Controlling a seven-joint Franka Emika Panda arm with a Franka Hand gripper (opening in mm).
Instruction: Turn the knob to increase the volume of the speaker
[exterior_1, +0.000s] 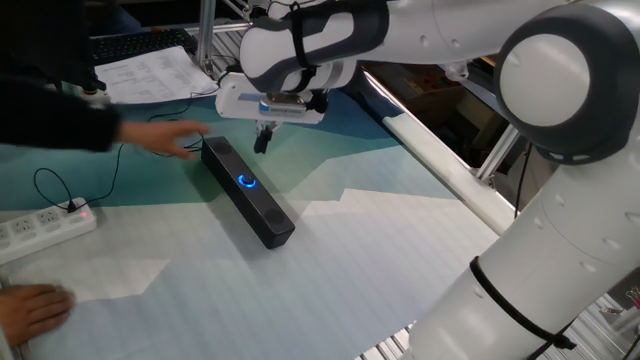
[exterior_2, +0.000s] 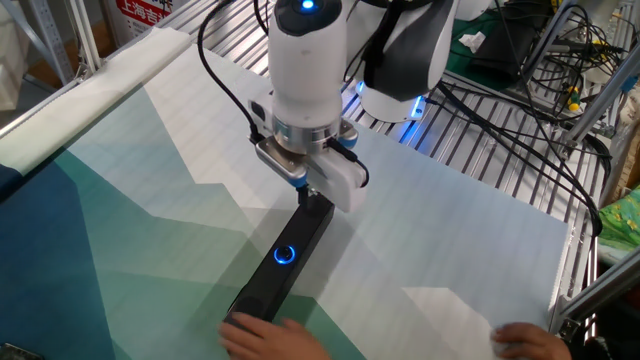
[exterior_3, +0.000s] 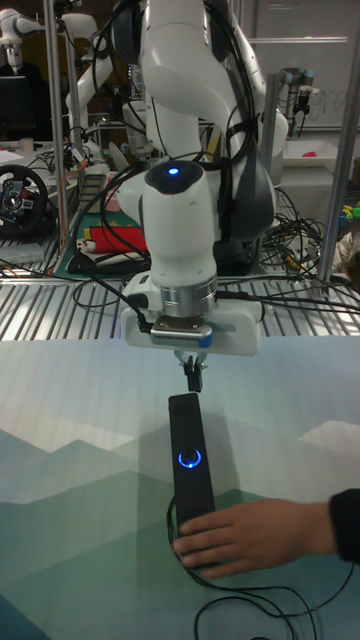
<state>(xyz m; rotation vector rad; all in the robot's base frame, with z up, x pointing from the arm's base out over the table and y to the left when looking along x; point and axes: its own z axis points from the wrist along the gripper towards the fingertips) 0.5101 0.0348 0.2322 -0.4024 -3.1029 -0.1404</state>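
Note:
The speaker (exterior_1: 262, 212) is a long black bar lying diagonally on the teal and white cloth, also seen in the other fixed view (exterior_2: 300, 243) and the tall view (exterior_3: 186, 420). The knob (exterior_1: 246, 181) glows blue on top near its middle (exterior_2: 287, 254) (exterior_3: 190, 459). My gripper (exterior_1: 261, 141) (exterior_2: 308, 192) hangs shut, pointing down, a little above the bar's end nearest the robot base (exterior_3: 192, 378). It is apart from the knob and holds nothing.
A person's hand (exterior_1: 166, 138) rests on the speaker's cable end (exterior_2: 266, 336) (exterior_3: 240, 535). Another hand (exterior_1: 32, 310) lies flat on the table edge. A white power strip (exterior_1: 40, 228) sits at the left, a thin cable (exterior_1: 115, 160) loops there, and papers (exterior_1: 150, 72) lie behind.

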